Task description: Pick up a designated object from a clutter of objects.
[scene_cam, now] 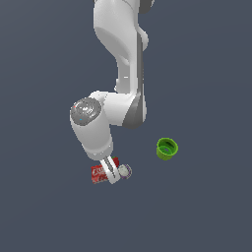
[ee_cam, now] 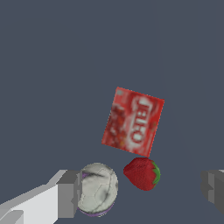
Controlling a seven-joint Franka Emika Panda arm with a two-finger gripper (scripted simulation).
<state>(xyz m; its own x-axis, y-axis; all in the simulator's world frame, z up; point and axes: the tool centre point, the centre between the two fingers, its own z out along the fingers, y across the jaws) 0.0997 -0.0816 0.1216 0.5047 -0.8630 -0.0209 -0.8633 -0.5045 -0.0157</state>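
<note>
The red box (ee_cam: pixel 133 121) with white lettering lies flat on the dark floor, off to one side of the line between my fingers. In the exterior view the red box (scene_cam: pixel 99 174) shows partly behind the fingers. My gripper (ee_cam: pixel 141 191) is open and empty. Its fingers straddle the tiny red strawberry (ee_cam: pixel 142 174). The greyish-white round object (ee_cam: pixel 98 189) sits on the floor, partly hidden behind one finger (ee_cam: pixel 65 194) in the wrist view. In the exterior view my gripper (scene_cam: pixel 112 173) hangs low over the box, with the round object (scene_cam: pixel 126 171) beside it. The green cup (scene_cam: pixel 167 148) stands apart.
The floor (scene_cam: pixel 206 206) is plain dark grey. The green cup stands upright toward the exterior view's right of the gripper. The white arm (scene_cam: pixel 120 59) reaches down from the top of the exterior view.
</note>
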